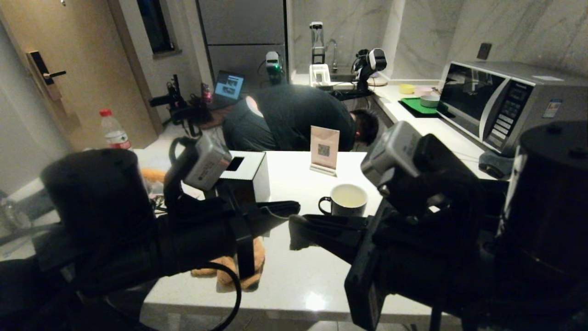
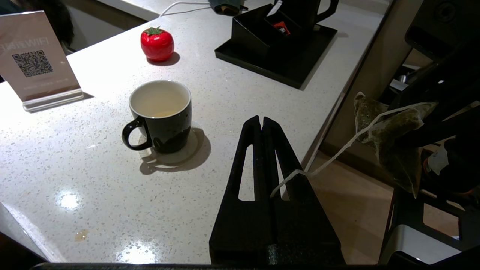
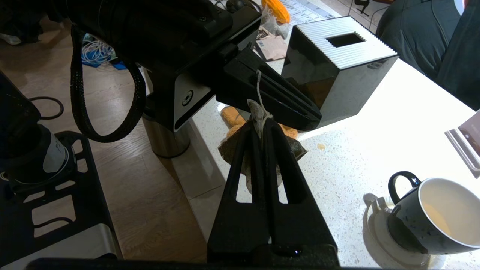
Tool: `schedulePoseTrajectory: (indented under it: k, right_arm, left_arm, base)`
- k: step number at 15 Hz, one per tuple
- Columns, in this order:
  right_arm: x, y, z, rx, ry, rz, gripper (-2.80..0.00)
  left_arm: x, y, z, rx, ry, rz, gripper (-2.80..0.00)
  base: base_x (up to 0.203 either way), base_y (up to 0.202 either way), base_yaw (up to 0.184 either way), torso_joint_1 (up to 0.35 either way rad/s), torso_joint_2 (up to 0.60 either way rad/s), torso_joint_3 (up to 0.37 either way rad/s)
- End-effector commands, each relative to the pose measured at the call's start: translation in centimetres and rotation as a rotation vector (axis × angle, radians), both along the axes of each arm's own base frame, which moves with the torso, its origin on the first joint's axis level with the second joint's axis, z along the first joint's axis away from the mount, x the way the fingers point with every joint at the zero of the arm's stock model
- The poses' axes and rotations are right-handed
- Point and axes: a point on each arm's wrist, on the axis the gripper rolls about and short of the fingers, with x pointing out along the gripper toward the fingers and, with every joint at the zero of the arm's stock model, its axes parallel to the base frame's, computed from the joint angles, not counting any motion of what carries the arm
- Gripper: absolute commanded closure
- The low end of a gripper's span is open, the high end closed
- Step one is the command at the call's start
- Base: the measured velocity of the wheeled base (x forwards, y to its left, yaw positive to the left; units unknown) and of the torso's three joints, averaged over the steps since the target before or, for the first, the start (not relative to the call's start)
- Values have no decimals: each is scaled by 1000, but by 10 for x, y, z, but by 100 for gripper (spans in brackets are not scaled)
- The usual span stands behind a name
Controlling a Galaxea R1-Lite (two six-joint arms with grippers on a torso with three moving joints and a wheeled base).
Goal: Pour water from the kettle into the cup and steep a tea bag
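Note:
The cup [image 2: 161, 112], a black mug with a white inside, stands on a pale coaster with a little yellowish water [image 2: 165, 113] in it. The grey-green tea bag [image 2: 390, 142] hangs in the air just off the table's near edge. My right gripper [image 3: 258, 125] is shut on the bag's top. My left gripper [image 2: 261, 120] is shut, the bag's string [image 2: 337, 152] caught between its fingers. In the head view the two grippers [image 1: 296, 208] [image 1: 294, 224] meet tip to tip left of the cup [image 1: 344, 200]. The black kettle [image 2: 305, 11] stands on a black tray beyond the cup.
On the white table [image 1: 294, 276] are a black compartmented box [image 2: 258, 30], a red tomato-shaped thing [image 2: 156, 43], a WiFi sign [image 1: 324, 149], a tissue box [image 3: 337, 56] and an orange cloth [image 1: 229, 271]. A person [image 1: 294, 119] bends down behind the table. A microwave [image 1: 496, 101] stands at the right.

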Motion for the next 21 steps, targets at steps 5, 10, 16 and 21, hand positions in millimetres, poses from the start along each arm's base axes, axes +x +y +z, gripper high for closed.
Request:
schedulePoseTrajectory:
  k: [5,10,16,21]
  right_arm:
    - [0,-1,-2,-7,1,-1,0]
    - [-1,-1,-4,-6,0,-2,-280]
    - [-2,-3,-2,2,-7,-4,-280]
    - [-5,-9,0,11,-15,-6,-280]
  left_arm:
    - [0,0,0,-3,-3,-3,0]
    - [0,0,0,-2,-2,-3,0]
    - [0,0,0,-4,-2,0,0]
    - [0,1,1,-6,-4,2,0]
  base:
    - [0,0,0,0,0,0]
    - [0,0,0,0,0,0]
    - [0,0,0,0,0,0]
    - [0,0,0,0,0,0]
